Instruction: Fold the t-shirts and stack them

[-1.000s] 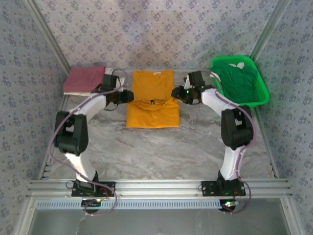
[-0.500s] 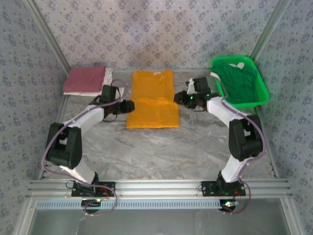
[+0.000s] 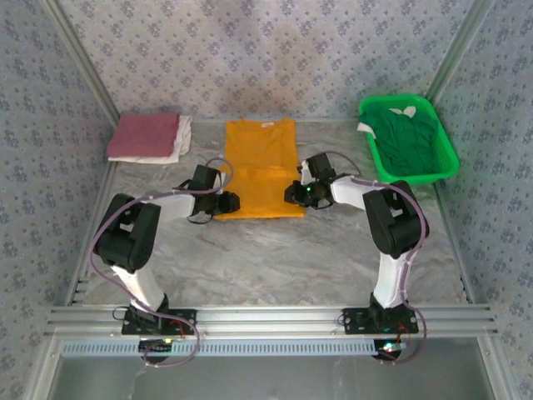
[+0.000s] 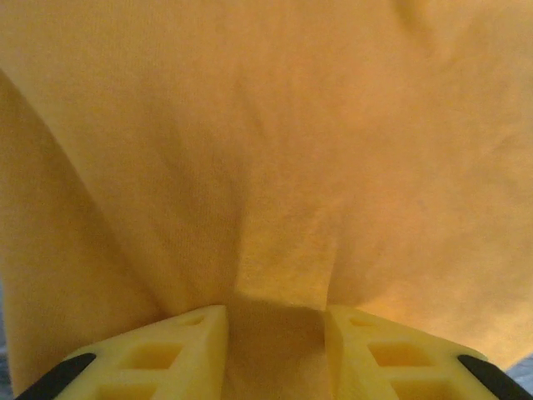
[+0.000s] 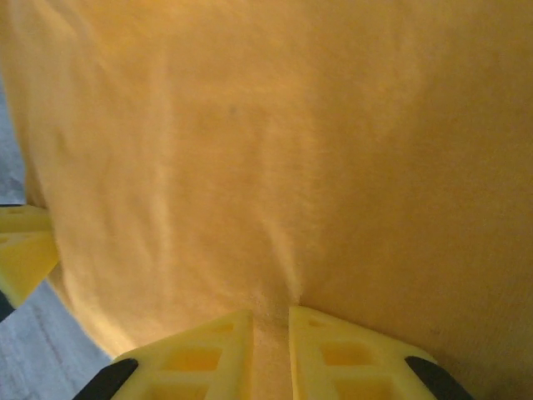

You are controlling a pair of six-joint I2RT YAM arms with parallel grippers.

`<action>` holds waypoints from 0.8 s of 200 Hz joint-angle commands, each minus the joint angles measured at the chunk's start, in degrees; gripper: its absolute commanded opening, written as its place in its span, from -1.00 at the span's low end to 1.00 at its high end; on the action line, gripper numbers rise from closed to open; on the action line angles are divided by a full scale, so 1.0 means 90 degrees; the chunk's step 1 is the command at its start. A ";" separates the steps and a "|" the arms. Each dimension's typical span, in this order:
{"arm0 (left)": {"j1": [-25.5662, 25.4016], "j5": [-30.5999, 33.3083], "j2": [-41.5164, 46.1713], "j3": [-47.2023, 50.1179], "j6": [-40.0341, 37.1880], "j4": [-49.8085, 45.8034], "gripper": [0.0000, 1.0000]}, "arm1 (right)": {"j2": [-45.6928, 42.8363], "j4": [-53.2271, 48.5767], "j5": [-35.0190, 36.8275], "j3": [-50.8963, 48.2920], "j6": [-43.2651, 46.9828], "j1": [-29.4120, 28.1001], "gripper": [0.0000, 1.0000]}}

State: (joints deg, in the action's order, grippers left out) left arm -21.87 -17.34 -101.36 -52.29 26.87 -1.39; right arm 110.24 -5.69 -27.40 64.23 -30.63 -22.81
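The orange-yellow t-shirt point(image 3: 260, 162) lies flat in the middle of the table, collar at the far end. My left gripper point(image 3: 231, 202) is at its near left corner and my right gripper point(image 3: 291, 197) at its near right corner. In the left wrist view the fingers of the left gripper stand apart over the orange cloth point(image 4: 275, 150). In the right wrist view the right gripper point(image 5: 271, 342) stands narrowly closed on the cloth point(image 5: 291, 142). A folded dusty red t-shirt point(image 3: 143, 135) rests on a white one point(image 3: 181, 143) at the back left. A green t-shirt point(image 3: 408, 142) lies in the basket.
The bright green plastic basket point(image 3: 450, 164) stands at the back right, close to the right arm's elbow. Patterned walls enclose the table on three sides. Bare grey table point(image 3: 266, 258) stretches between the shirt and the arm bases.
Both grippers have moved from the shirt's sides down to its near corners. The raised fold with the dark print has gone flat. The right jaws have closed on the cloth.
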 commanded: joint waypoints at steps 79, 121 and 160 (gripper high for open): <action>0.0008 0.0251 0.0513 0.1127 0.0565 0.0109 -0.31 | -0.0573 0.0137 0.0246 -0.1160 -0.0382 -0.0068 -0.62; -0.0002 0.0265 0.1647 0.1423 0.0790 -0.0394 -0.23 | -0.1317 -0.0215 0.0189 -0.1352 -0.0476 -0.0082 -0.55; 0.0063 0.0430 0.2791 0.1247 0.1089 -0.1292 -0.05 | -0.1844 -0.0477 0.0290 -0.0905 -0.0396 -0.0081 -0.42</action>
State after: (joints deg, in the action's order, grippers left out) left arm -21.93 -15.00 -82.17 -39.75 34.22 -5.76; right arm 97.91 -7.57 -26.20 53.21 -34.11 -23.55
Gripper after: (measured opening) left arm 0.452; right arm 0.283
